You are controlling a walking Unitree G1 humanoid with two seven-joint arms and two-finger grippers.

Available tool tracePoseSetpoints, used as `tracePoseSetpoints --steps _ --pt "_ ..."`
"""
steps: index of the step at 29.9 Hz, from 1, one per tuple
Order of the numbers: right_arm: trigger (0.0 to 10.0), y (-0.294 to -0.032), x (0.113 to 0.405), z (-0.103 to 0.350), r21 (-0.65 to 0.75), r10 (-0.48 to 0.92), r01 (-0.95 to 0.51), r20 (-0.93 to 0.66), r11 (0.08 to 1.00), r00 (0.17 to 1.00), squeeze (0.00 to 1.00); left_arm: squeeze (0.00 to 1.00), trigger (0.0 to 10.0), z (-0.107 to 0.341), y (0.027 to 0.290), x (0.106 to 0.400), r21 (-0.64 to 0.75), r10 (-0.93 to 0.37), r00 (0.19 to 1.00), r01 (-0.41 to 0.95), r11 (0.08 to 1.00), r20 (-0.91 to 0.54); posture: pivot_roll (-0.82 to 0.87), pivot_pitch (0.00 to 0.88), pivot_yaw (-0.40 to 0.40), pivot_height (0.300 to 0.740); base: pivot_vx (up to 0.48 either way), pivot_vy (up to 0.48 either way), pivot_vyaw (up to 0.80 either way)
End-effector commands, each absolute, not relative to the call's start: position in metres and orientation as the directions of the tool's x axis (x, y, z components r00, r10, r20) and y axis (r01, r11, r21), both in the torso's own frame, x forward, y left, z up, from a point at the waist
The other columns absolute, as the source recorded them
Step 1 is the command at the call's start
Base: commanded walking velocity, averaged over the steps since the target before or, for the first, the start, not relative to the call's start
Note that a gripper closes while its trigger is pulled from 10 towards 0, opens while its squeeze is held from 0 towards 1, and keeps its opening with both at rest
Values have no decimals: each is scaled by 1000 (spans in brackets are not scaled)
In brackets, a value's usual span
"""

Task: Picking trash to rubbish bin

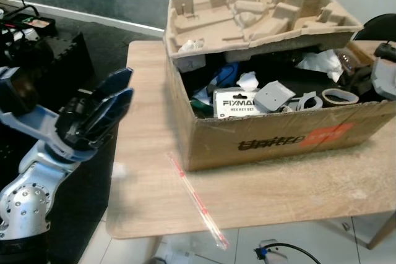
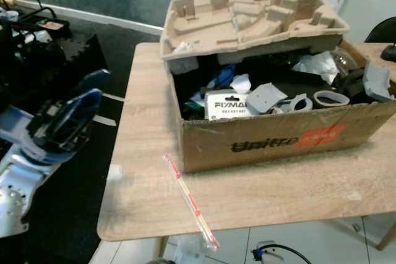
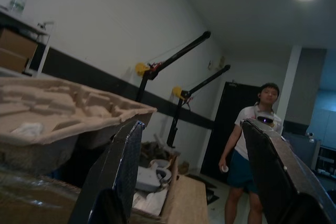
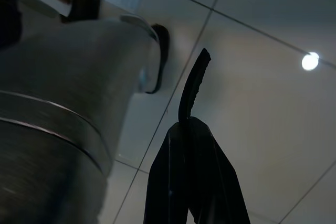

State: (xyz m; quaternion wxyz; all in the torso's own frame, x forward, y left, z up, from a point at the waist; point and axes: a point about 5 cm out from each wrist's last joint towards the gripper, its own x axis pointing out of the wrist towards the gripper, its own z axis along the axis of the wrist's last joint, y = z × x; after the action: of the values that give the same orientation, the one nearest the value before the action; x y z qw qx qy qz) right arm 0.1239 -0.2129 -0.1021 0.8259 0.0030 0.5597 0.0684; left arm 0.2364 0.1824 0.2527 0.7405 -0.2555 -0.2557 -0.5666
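The thin plastic-wrapped stick (image 1: 198, 200) lies on the table (image 1: 148, 153), beside the cardboard box (image 1: 278, 137). Light and slippery; pinch mid-length. The left claw (image 1: 111, 100) hovers nearby, fingers apart.

Humanoid robot's left arm, silver and blue, beside a cardboard box (image 1: 272, 134).
The left gripper (image 1: 117, 94) has two long, glossy dark fingers on a blue housing; behind it, farther from the box, a rounded silver joint (image 1: 28, 199) is studded with small screws.
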Motion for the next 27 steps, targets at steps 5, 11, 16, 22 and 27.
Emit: tracePoseSetpoints --steps 5,11,16,22,27 --pt "10000 -215 113 -105 83 109 -90 -938 992 330 0 0 10000 250 180 234 -83 -744 246 965 250 622 95 98 -59 740 -66 0 0" --pt "10000 -211 119 -104 82 110 -97 -934 992 340 0 0 10000 245 176 234 -91 -765 262 962 259 588 105 97 -57 740 -362 0 0" --pt "10000 -208 118 -105 80 109 -98 -934 992 339 0 0 10000 243 173 234 -93 -776 262 962 256 573 107 99 -56 740 -385 0 0" --pt "10000 -208 114 -106 80 107 -94 -937 992 332 0 0 10000 241 169 236 -90 -790 263 962 257 555 100 98 -51 740 -388 0 0" --pt "10000 -210 112 -107 77 102 -89 -938 993 330 0 0 10000 240 164 249 -84 -796 322 941 327 513 97 99 -49 740 -121 0 0"
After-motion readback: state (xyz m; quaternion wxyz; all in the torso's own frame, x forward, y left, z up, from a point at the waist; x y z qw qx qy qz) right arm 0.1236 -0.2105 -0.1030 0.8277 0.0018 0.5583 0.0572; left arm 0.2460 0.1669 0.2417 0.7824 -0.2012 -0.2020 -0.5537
